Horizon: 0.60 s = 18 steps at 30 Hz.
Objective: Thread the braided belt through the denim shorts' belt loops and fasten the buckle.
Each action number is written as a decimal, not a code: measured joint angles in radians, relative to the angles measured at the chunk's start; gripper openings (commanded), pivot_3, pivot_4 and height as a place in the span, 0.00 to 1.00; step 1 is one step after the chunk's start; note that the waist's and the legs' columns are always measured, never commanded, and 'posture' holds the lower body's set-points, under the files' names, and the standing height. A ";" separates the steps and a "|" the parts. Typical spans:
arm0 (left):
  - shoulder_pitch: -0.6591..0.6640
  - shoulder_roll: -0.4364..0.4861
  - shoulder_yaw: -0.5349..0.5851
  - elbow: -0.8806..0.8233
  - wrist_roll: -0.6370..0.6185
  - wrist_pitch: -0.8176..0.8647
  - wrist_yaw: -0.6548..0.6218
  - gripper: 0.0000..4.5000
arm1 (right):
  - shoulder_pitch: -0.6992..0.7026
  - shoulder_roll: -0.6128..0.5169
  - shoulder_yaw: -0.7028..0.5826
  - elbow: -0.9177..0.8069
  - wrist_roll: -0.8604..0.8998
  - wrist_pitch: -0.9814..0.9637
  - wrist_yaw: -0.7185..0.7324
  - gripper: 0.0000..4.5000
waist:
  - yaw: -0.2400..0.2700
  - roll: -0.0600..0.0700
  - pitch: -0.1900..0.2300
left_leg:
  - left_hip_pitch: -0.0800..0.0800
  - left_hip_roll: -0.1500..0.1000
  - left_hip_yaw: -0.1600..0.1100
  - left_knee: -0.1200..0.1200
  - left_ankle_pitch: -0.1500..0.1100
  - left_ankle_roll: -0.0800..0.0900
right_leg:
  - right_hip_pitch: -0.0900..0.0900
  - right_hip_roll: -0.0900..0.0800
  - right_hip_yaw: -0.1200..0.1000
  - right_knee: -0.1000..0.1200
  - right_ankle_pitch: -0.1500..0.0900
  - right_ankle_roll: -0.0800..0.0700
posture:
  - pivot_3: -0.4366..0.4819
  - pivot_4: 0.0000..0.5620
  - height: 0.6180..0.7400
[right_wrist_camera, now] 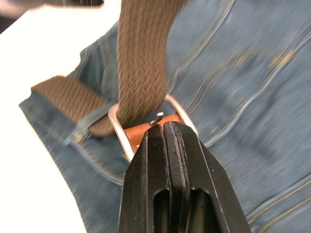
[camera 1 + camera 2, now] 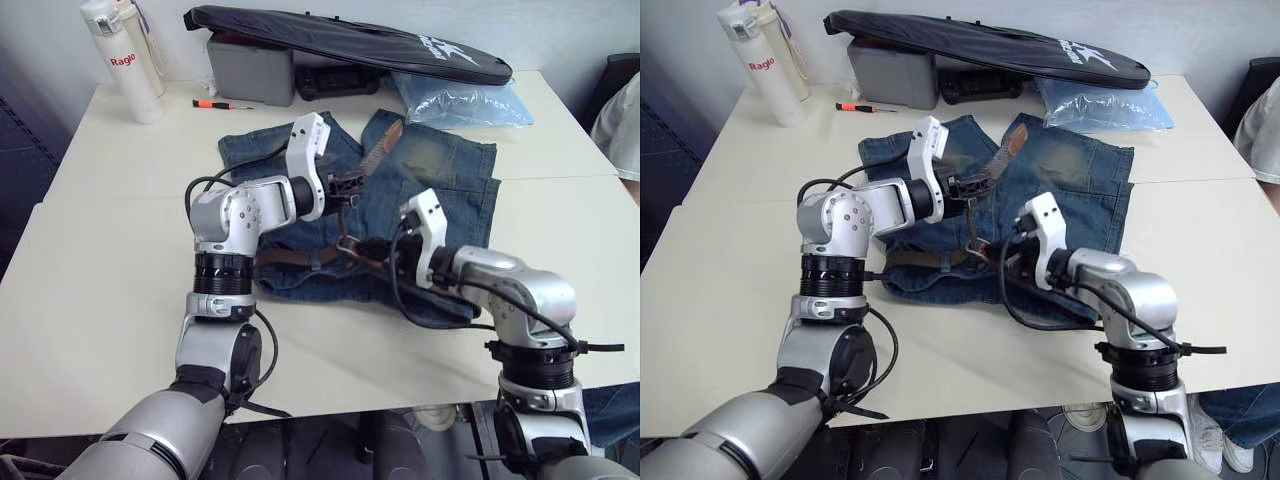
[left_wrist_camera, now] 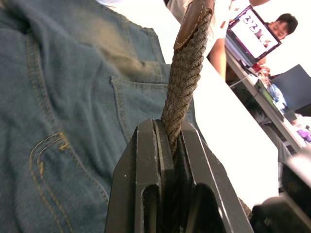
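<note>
Denim shorts (image 2: 440,175) lie flat mid-table (image 2: 90,270), braided belt (image 1: 141,53) along the waistband and passing through the copper-coloured buckle (image 1: 119,127). Left gripper (image 3: 167,160) is clamped on the belt's free end, lifted above the shorts. Right gripper (image 1: 167,138) pinches the buckle's tan leather tab.

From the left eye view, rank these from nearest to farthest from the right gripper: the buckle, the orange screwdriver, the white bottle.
1. The buckle, right at the right gripper on the waistband.
2. The orange screwdriver, far side of the table, leftward.
3. The white bottle, far left corner.
</note>
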 measured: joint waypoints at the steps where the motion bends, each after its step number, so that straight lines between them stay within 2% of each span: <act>1: 0.006 0.000 0.001 -0.002 -0.006 0.013 0.005 0.00 | 0.010 0.000 0.012 0.000 0.002 -0.004 0.000 0.01 | -0.003 0.000 0.000 | 0.000 0.000 0.000 0.000 0.000 0.000 | 0.000 0.000 0.000 0.000 0.000 0.000 | 0.48 0.27 1.00; 5: 0.021 -0.006 0.010 -0.007 -0.034 0.061 0.016 0.00 | 0.029 -0.059 0.103 -0.002 -0.018 -0.062 0.015 0.01 | -0.009 0.000 0.000 | 0.000 0.000 0.000 0.000 0.000 0.000 | 0.000 0.000 0.000 0.000 0.000 0.000 | 0.48 0.27 1.00; 8: 0.021 -0.010 0.078 -0.007 -0.070 0.102 0.047 0.00 | 0.028 -0.126 0.189 -0.008 -0.060 -0.144 0.035 0.01 | -0.010 0.000 0.000 | 0.001 0.000 0.000 0.000 0.000 0.000 | 0.001 0.000 0.000 0.000 0.000 0.000 | 0.48 0.27 1.00; 11: 0.023 -0.024 0.159 -0.007 -0.091 0.150 0.099 0.00 | 0.020 -0.147 0.228 0.008 -0.084 -0.198 0.045 0.01 | -0.008 0.000 0.000 | 0.002 0.000 0.000 0.000 0.000 0.000 | 0.002 0.000 0.000 0.000 0.000 0.000 | 0.48 0.27 1.00; 18: 0.052 -0.102 0.256 -0.074 -0.147 0.263 0.178 0.00 | -0.032 -0.179 0.319 0.061 -0.146 -0.287 0.079 0.01 | -0.009 -0.001 -0.001 | 0.003 0.000 0.000 0.000 0.000 0.000 | 0.003 0.000 0.000 0.000 0.000 0.000 | 0.48 0.27 1.00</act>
